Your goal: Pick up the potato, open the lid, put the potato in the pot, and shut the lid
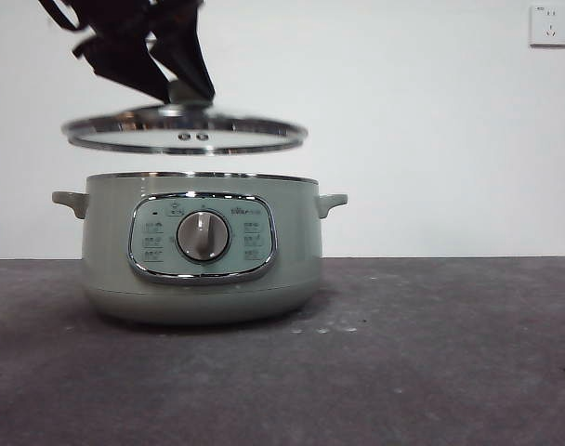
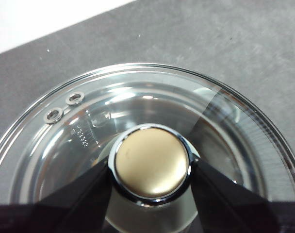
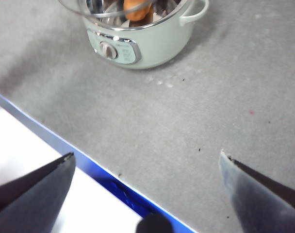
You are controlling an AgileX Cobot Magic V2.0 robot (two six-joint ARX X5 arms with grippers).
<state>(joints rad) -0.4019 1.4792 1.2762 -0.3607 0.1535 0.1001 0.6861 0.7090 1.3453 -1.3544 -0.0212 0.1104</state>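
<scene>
Front: lid (image 1: 185, 136) hanging level just above pot (image 1: 201, 249), pinched at the knob by left gripper (image 1: 182, 90) from 12 o'clock; could land off-centre and catch the rim if lowered askew. Left wrist: jaws clamped at 3 and 9 o'clock on knob (image 2: 151, 162), smooth, so may slip. Right wrist: right gripper (image 3: 146, 167) spread wide, empty, well apart; potato (image 3: 138, 9) already in pot.

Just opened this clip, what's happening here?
The left gripper is clamped on the knob of the glass lid and holds it in the air just above the sage-green cooker pot. The potato already sits inside the pot. The right gripper waits with jaws open near the table's edge, holding nothing. Only closing the lid remains.
</scene>
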